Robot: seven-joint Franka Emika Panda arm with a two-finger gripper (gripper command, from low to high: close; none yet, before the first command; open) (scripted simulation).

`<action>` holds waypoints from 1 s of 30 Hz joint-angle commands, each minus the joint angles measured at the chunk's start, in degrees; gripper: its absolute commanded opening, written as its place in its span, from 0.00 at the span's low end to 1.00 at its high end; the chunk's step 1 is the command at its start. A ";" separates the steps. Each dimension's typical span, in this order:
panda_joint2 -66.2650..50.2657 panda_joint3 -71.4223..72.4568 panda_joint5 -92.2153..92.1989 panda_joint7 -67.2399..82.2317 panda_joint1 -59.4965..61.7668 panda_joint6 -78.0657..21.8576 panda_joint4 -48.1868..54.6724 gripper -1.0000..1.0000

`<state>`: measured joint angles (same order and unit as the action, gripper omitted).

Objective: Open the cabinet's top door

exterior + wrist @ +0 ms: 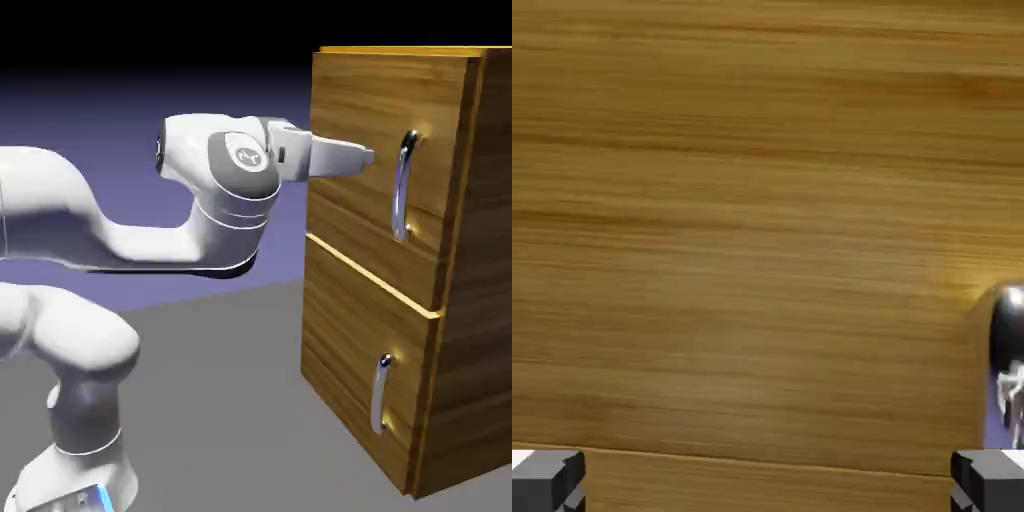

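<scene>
The two-finger gripper [768, 482], open and empty, is beside the curved silver handle [403, 190] on the wooden cabinet's [490, 300] upper front, where the top door [360, 95] is shut, leaving grasping and opening to do.

i'd call this a simulated lab scene: my jointed white robot arm [235, 185] stands on a plain grey flat surface [220, 380] before a smooth blue-violet backdrop [180, 95].
</scene>
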<state>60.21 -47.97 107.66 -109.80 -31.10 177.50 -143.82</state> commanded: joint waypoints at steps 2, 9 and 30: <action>1.28 -2.22 4.99 -3.12 -1.41 0.16 0.80 0.50; 5.74 -9.99 22.43 -14.03 -6.34 0.73 3.58 0.50; 11.42 -0.37 24.01 -21.49 2.07 -16.86 -7.90 0.00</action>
<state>71.63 -48.34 131.69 -131.29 -29.04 160.69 -151.71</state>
